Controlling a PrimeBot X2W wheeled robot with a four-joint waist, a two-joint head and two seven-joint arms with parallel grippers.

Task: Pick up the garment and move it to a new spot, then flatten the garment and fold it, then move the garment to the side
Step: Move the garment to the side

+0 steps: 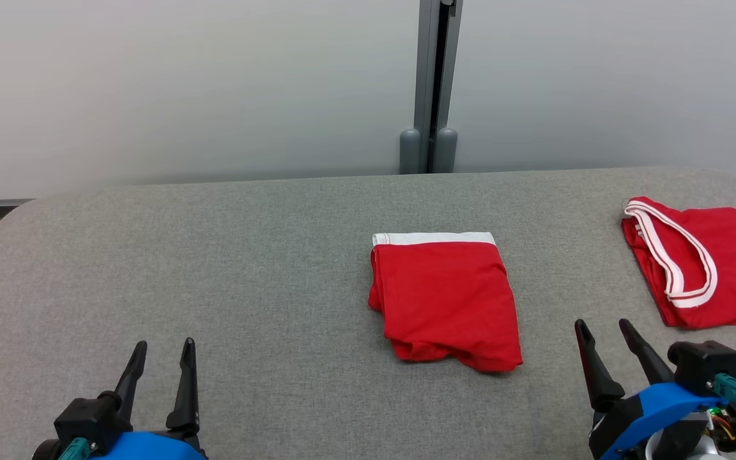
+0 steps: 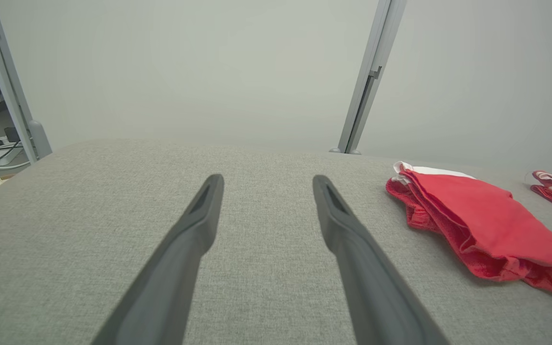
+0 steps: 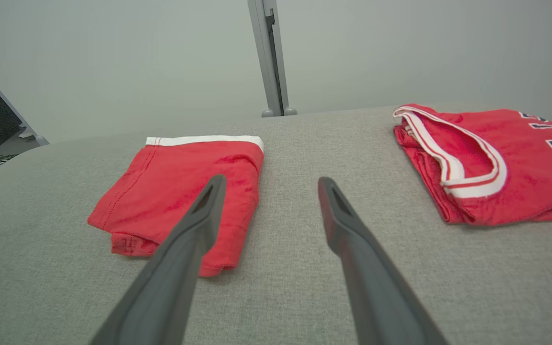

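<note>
Shorts (image 1: 446, 300) sit folded at the centre of the table (image 1: 214, 255); left gripper (image 1: 165, 345) at seven o'clock, right gripper (image 1: 601, 322) at five, both spread and empty. Likely only the move aside remains: pinch the stacked edge.

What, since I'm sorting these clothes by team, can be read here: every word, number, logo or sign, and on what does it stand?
Red sleeveless jersey with white-striped trim: dark block letters with white outlines, lying sideways and cut off by the picture's edge; no whole word can be read.
Folded red shorts with a white waistband: no text, number or logo shows on the face that is up.
</note>
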